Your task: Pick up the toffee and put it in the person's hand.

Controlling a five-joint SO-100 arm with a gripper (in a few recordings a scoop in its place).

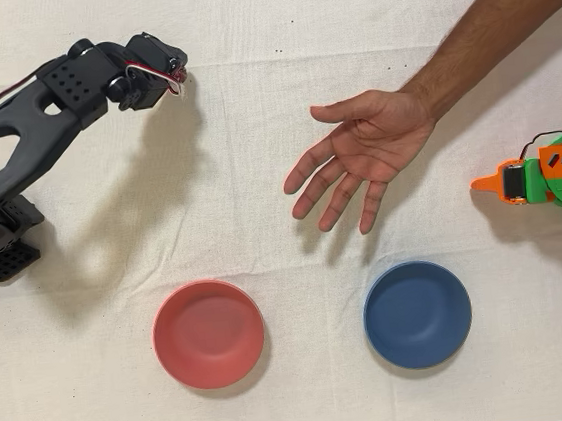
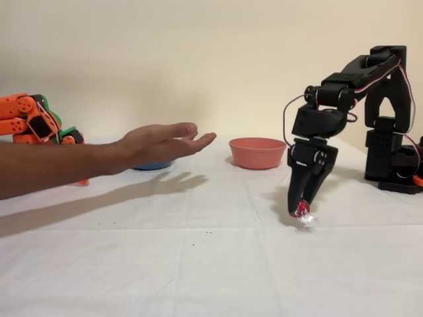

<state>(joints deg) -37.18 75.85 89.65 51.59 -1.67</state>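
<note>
Toffee (image 2: 303,211) is pinched at the tip of your tool (image 2: 301,206), fingers pressed onto it, just above the counter (image 2: 211,264) w/ wrapper maybe grazing the cloth. Looks like pick is done, carry not begun. Next: lift clear, swing across to the person's hand (image 1: 360,152), held open palm-up, well apart from tool, then release over the palm. 2 bowls sit off your path.

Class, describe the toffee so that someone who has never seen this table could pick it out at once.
In the fixed view, find the black arm at the right and follow it down to its hand, pointing at the cloth. The toffee is pinched at the tips, just above the cloth. It is tiny, dark red and clear-wrapped, far smaller than the pink bowl behind.
</note>
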